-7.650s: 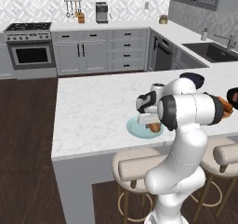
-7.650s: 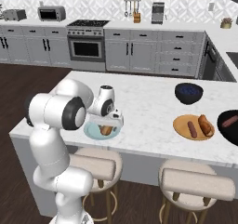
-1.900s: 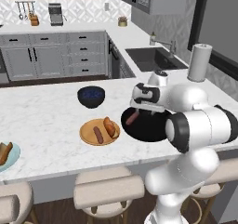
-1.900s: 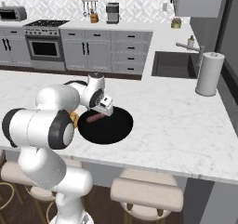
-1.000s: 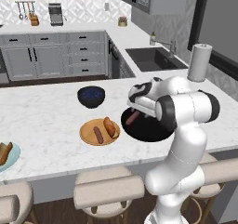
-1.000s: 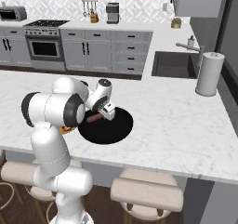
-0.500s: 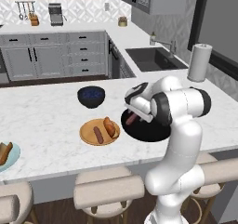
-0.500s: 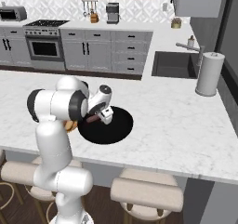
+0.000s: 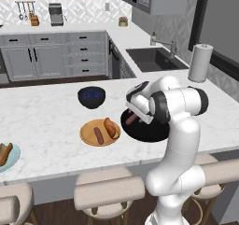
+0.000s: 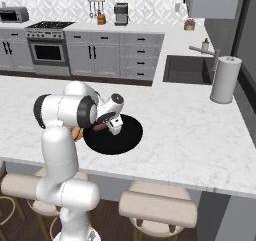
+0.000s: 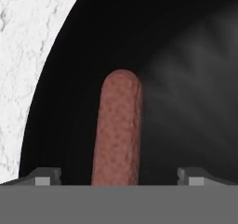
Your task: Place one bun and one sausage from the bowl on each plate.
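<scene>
Your gripper (image 11: 119,174) is down low over the black bowl (image 9: 154,133), jaws spread wide, and one sausage (image 11: 117,135) lies lengthwise between the fingertips (image 11: 44,175) with a gap on both sides, so nothing is pinched. From the left base view the sausage (image 9: 131,119) pokes out at the bowl's left rim, right under the hand.

The bowl sits near the front edge of the marble island counter (image 9: 46,107), and your own arm (image 9: 179,102) hangs over a good chunk of it, so you can't tell whether anything else is in there. In the right base view the bowl (image 10: 120,137) is more exposed and its right half looks bare.

Just left of the bowl is the orange-brown plate (image 9: 87,134), close to it though you can't tell if the rims touch, carrying a sausage and a bun side by side. Behind that plate sits the dark blue bowl (image 9: 91,97), apart from both. Way off at the left edge of the counter is the pale blue-green plate (image 9: 14,157), well apart from everything, with something brown on it, cut off by the frame.

On the far right there's a paper towel roll (image 9: 200,68) by the sink (image 9: 156,59), well clear of the arm.
</scene>
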Available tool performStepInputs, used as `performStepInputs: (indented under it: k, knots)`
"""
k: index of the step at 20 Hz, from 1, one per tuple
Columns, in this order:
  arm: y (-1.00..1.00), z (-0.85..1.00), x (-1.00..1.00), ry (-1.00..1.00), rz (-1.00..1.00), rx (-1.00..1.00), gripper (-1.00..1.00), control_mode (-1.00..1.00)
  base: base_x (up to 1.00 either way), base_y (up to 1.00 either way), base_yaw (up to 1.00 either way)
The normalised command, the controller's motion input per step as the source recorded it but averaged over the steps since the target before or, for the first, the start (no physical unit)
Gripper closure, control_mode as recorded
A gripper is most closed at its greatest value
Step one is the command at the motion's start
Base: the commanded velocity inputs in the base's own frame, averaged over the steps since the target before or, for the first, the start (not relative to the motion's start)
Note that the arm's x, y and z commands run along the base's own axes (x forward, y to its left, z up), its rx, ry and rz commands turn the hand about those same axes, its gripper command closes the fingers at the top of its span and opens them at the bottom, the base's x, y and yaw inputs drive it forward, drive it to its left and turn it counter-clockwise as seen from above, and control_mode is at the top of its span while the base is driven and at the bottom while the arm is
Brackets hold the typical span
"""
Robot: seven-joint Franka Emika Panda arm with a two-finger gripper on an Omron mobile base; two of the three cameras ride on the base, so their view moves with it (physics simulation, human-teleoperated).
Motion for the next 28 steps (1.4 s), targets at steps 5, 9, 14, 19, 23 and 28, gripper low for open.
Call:
performStepInputs:
  k: [5, 9, 14, 19, 23, 28]
  knots:
    - [0.15, -0.54, 0.08, -0.05, -0.06, 0.0, 1.0, -1.0, 0.0, 0.0, 0.0]
    - [0.23, -0.49, 0.25, -0.08, -0.07, 0.0, 1.0, -1.0, 0.0, 0.0, 0.0]
    - [0.2, -0.63, 0.06, -0.05, -0.05, 0.01, 1.0, -1.0, 0.0, 0.0, 0.0]
    - [0.0, -0.09, -0.03, -0.03, -0.07, 0.01, 1.0, -1.0, 0.0, 0.0, 0.0]
    - [-0.23, 0.65, -0.35, 0.0, -0.1, 0.0, 1.0, -1.0, 0.0, 0.0, 0.0]
    - [-0.3, 0.94, -0.47, 0.01, -0.08, 0.0, 1.0, -1.0, 0.0, 0.0, 0.0]
